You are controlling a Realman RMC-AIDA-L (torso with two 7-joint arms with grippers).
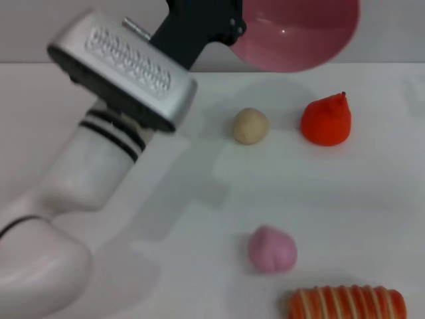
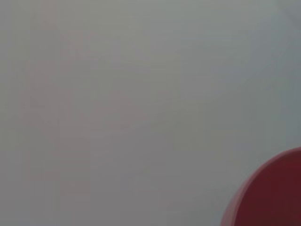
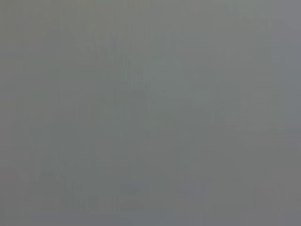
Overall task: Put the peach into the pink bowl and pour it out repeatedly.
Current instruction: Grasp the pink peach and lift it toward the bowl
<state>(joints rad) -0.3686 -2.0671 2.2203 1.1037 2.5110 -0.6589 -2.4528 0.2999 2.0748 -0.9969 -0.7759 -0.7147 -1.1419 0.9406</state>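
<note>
Items: 1 peach (image 1: 271,249) on tabletop (image 1: 372,199), near-centre; 1 pink bowl (image 1: 299,33) raised at far side, tilted. Left pincer (image 1: 229,30) clamped on bowl rim. Right pincer not visible.

no readable text, labels or numbers
</note>
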